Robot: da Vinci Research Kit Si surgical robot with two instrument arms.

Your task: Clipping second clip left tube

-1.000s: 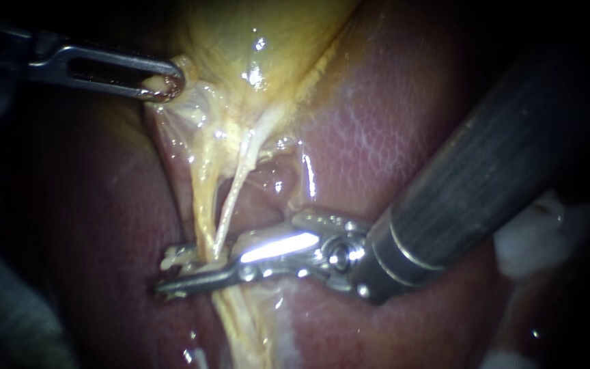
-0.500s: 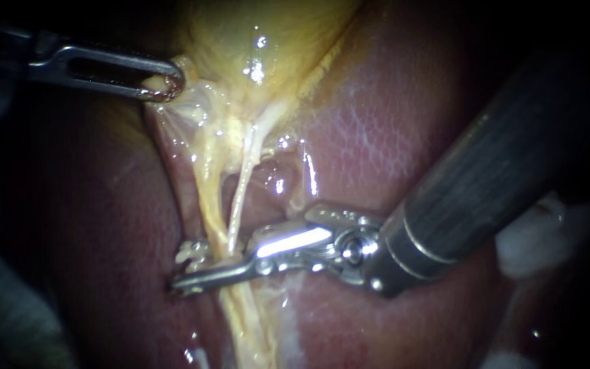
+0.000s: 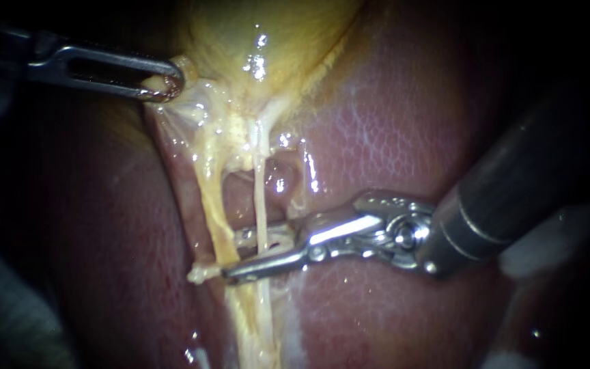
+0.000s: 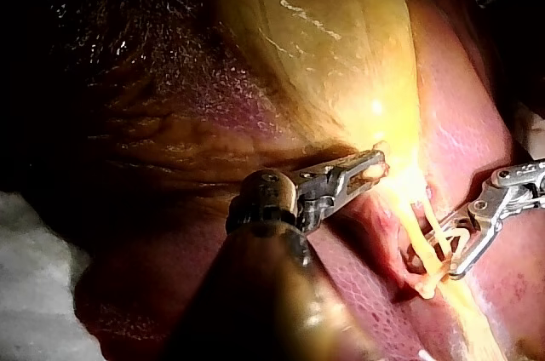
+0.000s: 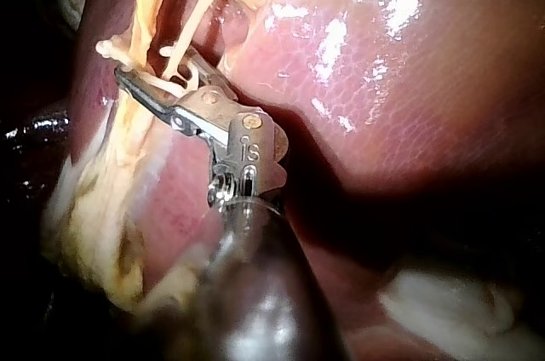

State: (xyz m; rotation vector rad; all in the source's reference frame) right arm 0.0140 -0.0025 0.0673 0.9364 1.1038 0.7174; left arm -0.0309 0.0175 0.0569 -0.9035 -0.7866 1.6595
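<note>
My left instrument comes in from the upper left, its jaws shut on a fold of pale tissue at the neck of the yellow gallbladder, which it holds up. Two strands run down from the neck: the thicker yellow left tube and a thin white tube. My right instrument comes in from the right with its jaws open. The thin tube passes between them, and the lower jaw's tip ends at the left tube. In the left wrist view the left jaws pinch the same fold.
Red-brown liver surrounds the tubes on both sides. The small pale end of a clip closed across the left tube sticks out beside it at jaw level. White gauze lies behind the right instrument's shaft.
My right instrument has drawn back to the right; its jaw tips, which reached past the left tube, now end at it. The thin tube stands straighter. The left instrument has not moved.
</note>
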